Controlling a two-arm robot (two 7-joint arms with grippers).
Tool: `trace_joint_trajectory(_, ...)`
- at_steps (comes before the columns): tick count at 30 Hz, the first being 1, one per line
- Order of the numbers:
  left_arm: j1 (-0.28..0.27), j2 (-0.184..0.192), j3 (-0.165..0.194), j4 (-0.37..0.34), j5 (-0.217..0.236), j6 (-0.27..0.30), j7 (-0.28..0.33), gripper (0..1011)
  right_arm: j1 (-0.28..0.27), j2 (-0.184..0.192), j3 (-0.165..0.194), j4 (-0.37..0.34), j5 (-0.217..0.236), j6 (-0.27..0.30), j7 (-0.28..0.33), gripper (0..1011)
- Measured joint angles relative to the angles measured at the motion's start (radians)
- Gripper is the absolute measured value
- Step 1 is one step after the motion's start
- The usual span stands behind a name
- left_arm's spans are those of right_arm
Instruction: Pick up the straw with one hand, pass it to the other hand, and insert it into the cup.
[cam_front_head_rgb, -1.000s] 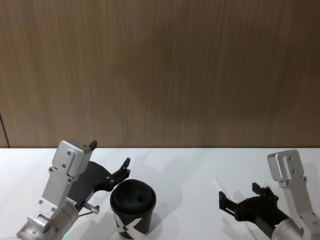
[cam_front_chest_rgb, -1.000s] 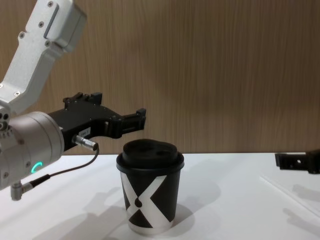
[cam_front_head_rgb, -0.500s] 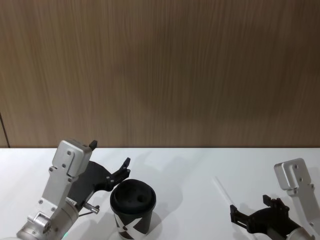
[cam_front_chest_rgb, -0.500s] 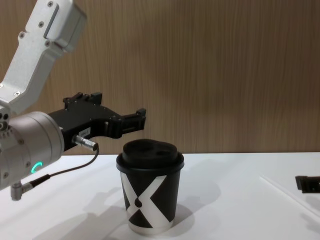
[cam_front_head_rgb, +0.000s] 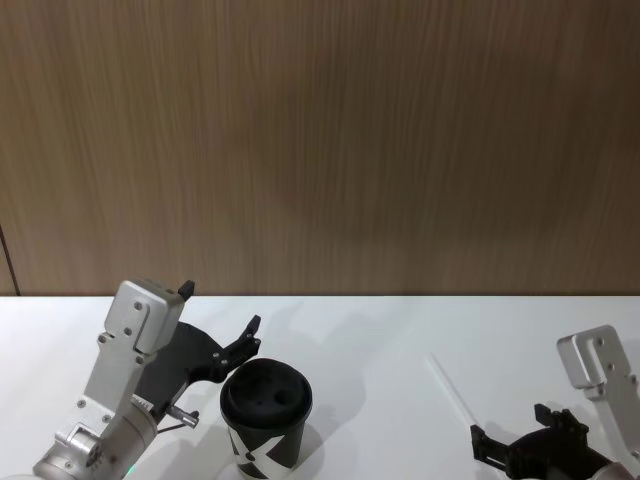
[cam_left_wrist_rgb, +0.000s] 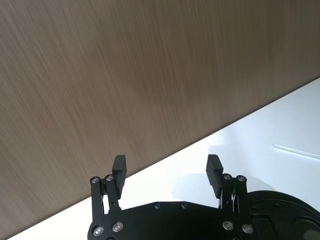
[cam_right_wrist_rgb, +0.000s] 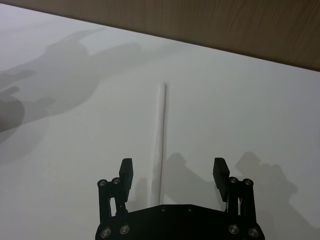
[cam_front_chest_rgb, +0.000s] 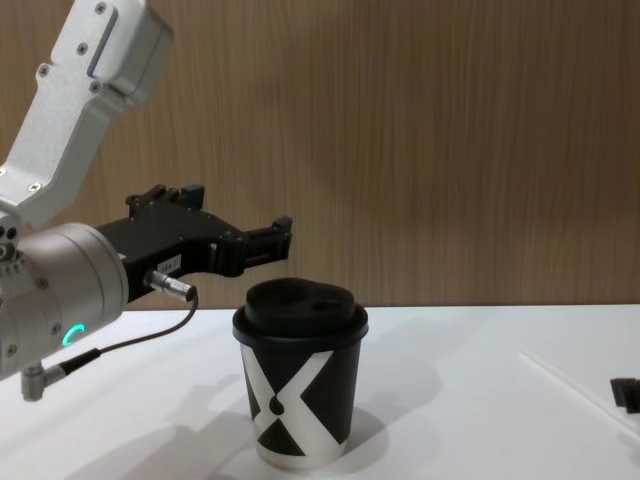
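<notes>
The cup is cut off by the head view's lower edge. The straw lies flat on the table well right of the cup, its near end hidden under the right gripper, whose fingers stand apart astride it. The left gripper, fingers apart, hangs just above and left of the cup's lid. Open table lies between cup and straw.

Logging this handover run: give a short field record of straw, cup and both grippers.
thin white straw: flat on the white table, unheld
black paper cup, white X, domed lid: upright, no straw inserted
right gripper: open, over the straw, which runs between its fingers
left gripper: open, empty, raised beside the cup
</notes>
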Motion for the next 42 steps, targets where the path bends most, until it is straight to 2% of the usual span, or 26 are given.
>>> trace_joint_trajectory(15, 0.0, 0.0, 0.0, 0.0, 0.0, 0.0, 0.0, 1002, 0.011, 0.017, -0.002, 0.032, 0.007, 0.013, 0.056, 1001)
trace_joint_trajectory(27, 0.0, 0.0, 0.0, 0.0, 0.0, 0.0, 0.0, 1003, 0.011, 0.014, 0.004, 0.041, 0.007, 0.024, 0.067, 1002)
trace_joint_trajectory(34, 0.0, 0.0, 0.0, 0.0, 0.0, 0.0, 0.0, 1003, 0.008, 0.007, 0.013, 0.044, 0.005, 0.027, 0.069, 861)
trace_joint_trajectory(42, 0.0, 0.0, 0.0, 0.0, 0.0, 0.0, 0.0, 1003, 0.003, 0.004, 0.016, 0.047, 0.006, 0.03, 0.086, 594)
